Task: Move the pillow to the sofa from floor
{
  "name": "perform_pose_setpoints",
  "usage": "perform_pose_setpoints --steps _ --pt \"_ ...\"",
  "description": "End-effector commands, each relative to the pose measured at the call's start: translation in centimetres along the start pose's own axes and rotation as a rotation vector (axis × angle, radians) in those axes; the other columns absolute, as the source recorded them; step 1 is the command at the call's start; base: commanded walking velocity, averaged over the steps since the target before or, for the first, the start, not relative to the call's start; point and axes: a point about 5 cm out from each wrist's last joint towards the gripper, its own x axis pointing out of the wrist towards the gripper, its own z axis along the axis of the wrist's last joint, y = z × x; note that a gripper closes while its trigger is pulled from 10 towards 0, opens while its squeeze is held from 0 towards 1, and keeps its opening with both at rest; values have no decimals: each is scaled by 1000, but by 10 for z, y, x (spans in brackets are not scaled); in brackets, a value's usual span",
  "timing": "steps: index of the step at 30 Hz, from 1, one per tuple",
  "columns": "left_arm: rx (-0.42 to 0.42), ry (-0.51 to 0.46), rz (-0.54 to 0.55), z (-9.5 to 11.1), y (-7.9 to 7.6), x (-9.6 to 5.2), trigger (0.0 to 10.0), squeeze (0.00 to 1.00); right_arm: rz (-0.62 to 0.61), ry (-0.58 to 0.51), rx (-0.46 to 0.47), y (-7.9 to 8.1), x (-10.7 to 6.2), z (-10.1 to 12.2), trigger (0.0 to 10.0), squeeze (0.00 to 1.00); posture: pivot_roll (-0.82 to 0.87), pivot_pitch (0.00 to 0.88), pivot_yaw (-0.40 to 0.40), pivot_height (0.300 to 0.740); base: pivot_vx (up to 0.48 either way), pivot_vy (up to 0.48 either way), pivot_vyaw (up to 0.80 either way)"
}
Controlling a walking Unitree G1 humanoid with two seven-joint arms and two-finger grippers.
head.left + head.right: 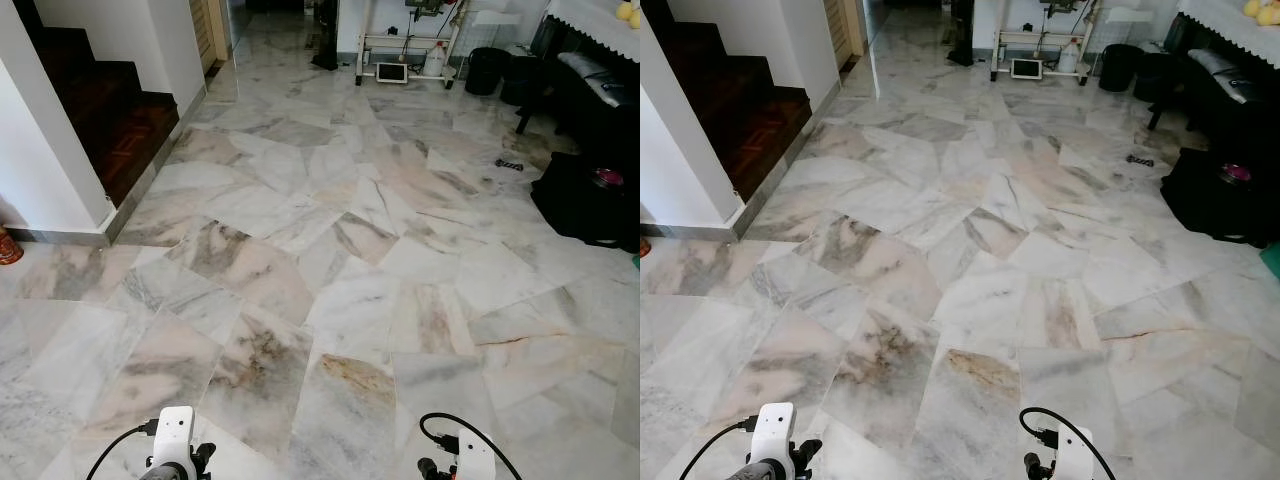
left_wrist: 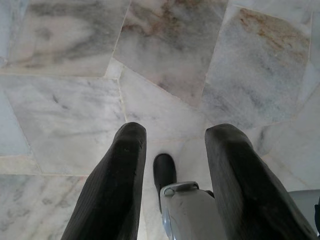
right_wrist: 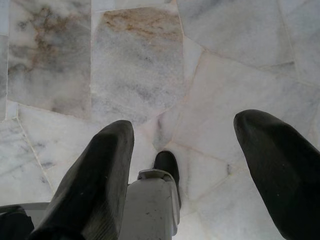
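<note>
My left gripper [image 2: 175,135] hangs low over the marble floor [image 1: 330,260], open, with nothing between its two black fingers [image 2: 115,190]. My right gripper [image 3: 182,125] hangs the same way, open wide and holding nothing. Below each one I see a grey leg and the black tip of a foot [image 2: 164,170] of my own. In the eye views my left arm [image 1: 172,440] and right arm [image 1: 470,455] show at the bottom edge, both down by my sides.
Dark wooden stairs [image 1: 110,120] rise at the left behind a white wall [image 1: 40,150]. At the right stand dark furniture [image 1: 590,90] and a black bag [image 1: 585,200]. A white rack [image 1: 405,50] and a black bin [image 1: 487,70] stand far back.
</note>
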Motion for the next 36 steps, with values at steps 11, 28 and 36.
perform_pose_setpoints --steps 11,28,36 --pt "55 145 -20 -19 -11 -1 10000 0 -50 -110 148 4 3 21 10000 0 -106 0 -11 740 0 0 0" --pt "61 143 -19 -18 -10 -1 10000 0 -48 -107 177 4 3 20 10000 0 -106 0 -10 740 0 0 0" --pt "63 147 -19 -19 -10 -1 10000 0 -56 -107 140 3 3 20 10000 0 -105 0 -11 740 0 0 0"
